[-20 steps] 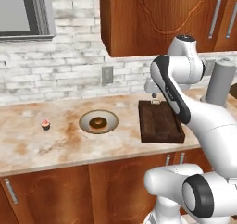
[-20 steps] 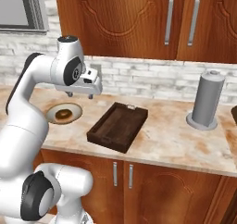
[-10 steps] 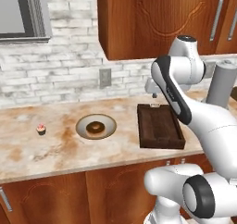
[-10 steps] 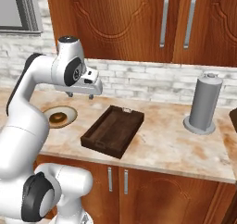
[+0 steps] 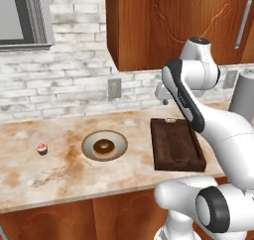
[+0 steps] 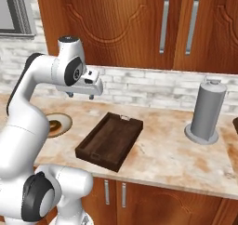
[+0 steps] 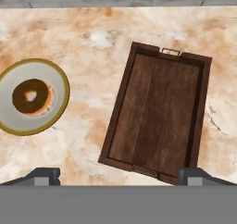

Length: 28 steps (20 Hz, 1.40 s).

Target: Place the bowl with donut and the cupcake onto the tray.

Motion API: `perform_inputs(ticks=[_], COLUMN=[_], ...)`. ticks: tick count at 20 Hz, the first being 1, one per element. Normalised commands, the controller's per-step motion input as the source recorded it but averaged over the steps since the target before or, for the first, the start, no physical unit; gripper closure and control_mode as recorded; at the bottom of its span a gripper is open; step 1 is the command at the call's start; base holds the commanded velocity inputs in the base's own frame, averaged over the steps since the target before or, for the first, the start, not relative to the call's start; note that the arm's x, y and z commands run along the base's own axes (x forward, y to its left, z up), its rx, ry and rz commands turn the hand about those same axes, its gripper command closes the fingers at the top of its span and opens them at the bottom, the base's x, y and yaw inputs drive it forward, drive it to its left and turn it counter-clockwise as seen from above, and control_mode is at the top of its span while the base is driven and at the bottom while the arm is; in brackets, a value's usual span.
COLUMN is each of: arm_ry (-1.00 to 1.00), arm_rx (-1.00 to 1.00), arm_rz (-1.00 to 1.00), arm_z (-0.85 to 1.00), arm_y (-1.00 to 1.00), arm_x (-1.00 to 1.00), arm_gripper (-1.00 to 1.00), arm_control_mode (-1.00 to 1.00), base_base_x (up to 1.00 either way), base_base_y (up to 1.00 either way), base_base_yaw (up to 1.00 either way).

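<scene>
On the marbled surface (image 5: pixel 59 179), three task items lie in a row below the brick wall: the cupcake (image 5: pixel 42 148) far left, the bowl (image 5: pixel 104 145) with the donut (image 5: pixel 103 146) at its centre, and the tray (image 5: pixel 176 144) to the right. The bowl sits near the tray's left edge but apart from it; the cupcake stands well apart from both. The tray holds nothing. The hand (image 6: pixel 80 95) hangs high above the surface, over the tray's near end, jaws spread to their widest and gripping nothing; the hand view shows the fingertips (image 7: pixel 42 176) flanking the tray's short edge, with the bowl to the side.

Judged step: reaching for the bowl, nothing yet placed. To do it well, the hand should travel sideways until one finger stands inside the bowl's rim and the other outside, clear of the donut, then descend straight and pinch the rim. The bowl should be lifted level so the donut does not slide, and carried across the tray's raised edge before lowering. A grey canister (image 6: pixel 205 110) stands far right, clear of the path.
</scene>
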Motion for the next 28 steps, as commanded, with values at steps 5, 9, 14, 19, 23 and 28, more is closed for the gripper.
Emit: perform_inputs(ticks=[5,9,14,19,23,28], arm_ry=[0.0,0.0,0.0,0.0,0.0,0.0], arm_rx=[0.0,0.0,0.0,0.0,0.0,0.0], arm_rz=[0.0,0.0,0.0,0.0,0.0,0.0], arm_z=[0.0,0.0,0.0,0.0,0.0,0.0], arm_y=[0.0,0.0,0.0,0.0,0.0,0.0], arm_x=[0.0,0.0,0.0,0.0,0.0,0.0], arm_gripper=[-1.0,-1.0,-1.0,-1.0,-1.0,-1.0], arm_control_mode=[1.0,1.0,1.0,1.0,1.0,1.0], base_base_x=[0.32,0.29,0.25,0.14,0.08,0.0], base_base_y=[0.0,0.0,0.02,0.16,0.2,0.37], base_base_yaw=[-0.01,-0.01,-0.04,-0.07,-0.04,0.0])
